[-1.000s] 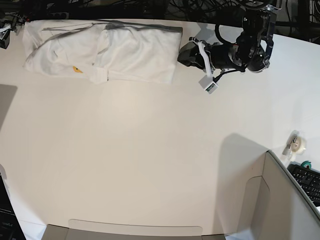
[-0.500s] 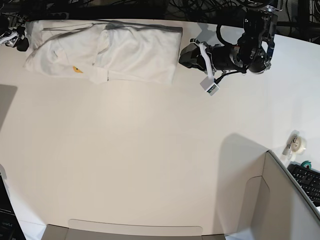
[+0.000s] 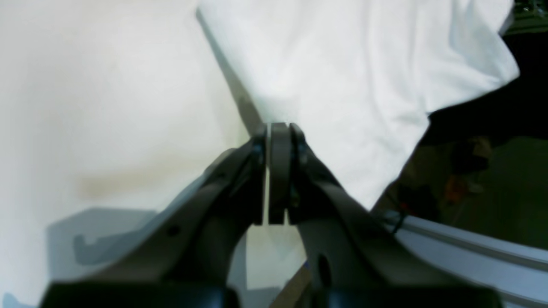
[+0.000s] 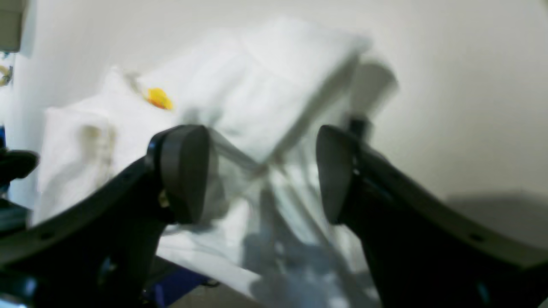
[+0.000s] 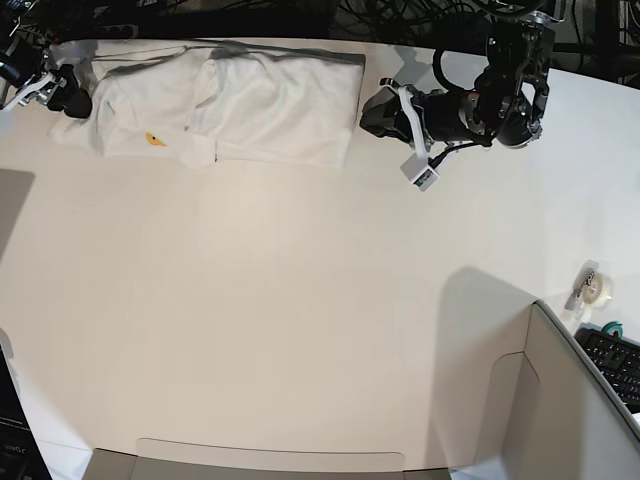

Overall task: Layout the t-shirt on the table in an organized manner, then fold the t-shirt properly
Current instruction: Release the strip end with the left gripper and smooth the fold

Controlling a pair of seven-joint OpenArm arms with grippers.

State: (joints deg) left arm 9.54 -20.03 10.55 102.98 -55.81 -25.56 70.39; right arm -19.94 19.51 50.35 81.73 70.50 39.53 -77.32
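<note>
The white t-shirt (image 5: 250,100) lies folded into a long bundle at the far left of the table (image 5: 300,300), a yellow bit of print (image 5: 153,139) showing. My right gripper (image 5: 68,97) is open at the bundle's left end. In the right wrist view its fingers (image 4: 184,171) stand wide apart over the blurred t-shirt (image 4: 265,81). My left gripper (image 5: 374,110) is shut just off the bundle's right edge. In the left wrist view its closed tips (image 3: 278,130) meet the corner of the t-shirt (image 3: 364,64); no cloth shows between them.
A grey box corner (image 5: 560,400) stands at the front right, with a tape roll (image 5: 596,290) and a keyboard (image 5: 615,365) beside it. Dark cables (image 5: 250,18) run behind the table's far edge. A white tag (image 5: 420,172) hangs from the left arm.
My right gripper has come in from the left edge to the t-shirt's left end. The left gripper has barely moved.
</note>
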